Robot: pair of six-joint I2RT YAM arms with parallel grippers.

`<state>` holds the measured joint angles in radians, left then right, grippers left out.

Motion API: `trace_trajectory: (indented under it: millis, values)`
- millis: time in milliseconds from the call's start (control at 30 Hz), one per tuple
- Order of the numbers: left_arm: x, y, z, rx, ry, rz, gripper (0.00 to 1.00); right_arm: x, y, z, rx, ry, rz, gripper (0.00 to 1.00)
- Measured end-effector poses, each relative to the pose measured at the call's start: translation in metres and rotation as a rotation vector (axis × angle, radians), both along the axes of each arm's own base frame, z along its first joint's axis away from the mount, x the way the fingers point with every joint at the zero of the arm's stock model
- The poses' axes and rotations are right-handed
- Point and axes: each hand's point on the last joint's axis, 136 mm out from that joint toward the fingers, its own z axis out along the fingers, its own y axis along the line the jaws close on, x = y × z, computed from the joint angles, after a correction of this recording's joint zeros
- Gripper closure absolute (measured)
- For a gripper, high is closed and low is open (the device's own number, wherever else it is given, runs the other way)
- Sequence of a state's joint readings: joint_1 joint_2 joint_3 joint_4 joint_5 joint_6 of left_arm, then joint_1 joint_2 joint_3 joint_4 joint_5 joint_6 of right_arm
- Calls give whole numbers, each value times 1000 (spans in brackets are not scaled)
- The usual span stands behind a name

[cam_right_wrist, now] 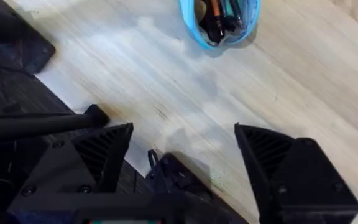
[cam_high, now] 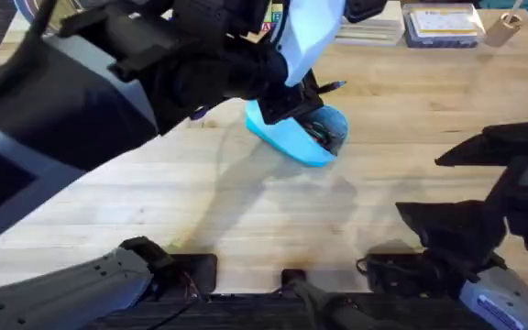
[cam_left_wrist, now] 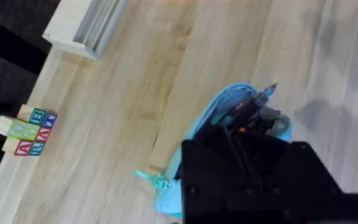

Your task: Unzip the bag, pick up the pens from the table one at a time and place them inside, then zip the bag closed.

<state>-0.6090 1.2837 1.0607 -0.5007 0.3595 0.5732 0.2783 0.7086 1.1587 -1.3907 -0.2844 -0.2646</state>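
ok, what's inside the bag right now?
The bag is open, with several pens inside and one held above it in the left gripper. The left tool covers the rest.

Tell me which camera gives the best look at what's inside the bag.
The right wrist view: it looks straight into the open bag, showing pens inside. The overhead shows the bag partly behind the left arm; the left wrist view has it half hidden by the gripper body.
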Motion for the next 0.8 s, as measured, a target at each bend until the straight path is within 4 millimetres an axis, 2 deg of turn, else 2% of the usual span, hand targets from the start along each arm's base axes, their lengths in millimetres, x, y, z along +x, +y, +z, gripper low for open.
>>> trace_trajectory:
  millis: [367, 800]
  values:
    - [0, -1, -4, 25, -33, -56, 959, 0, 0, 0, 0, 0, 0, 3]
    - [8, 9, -3, -65, 20, -107, 959, 0, 0, 0, 0, 0, 0, 3]
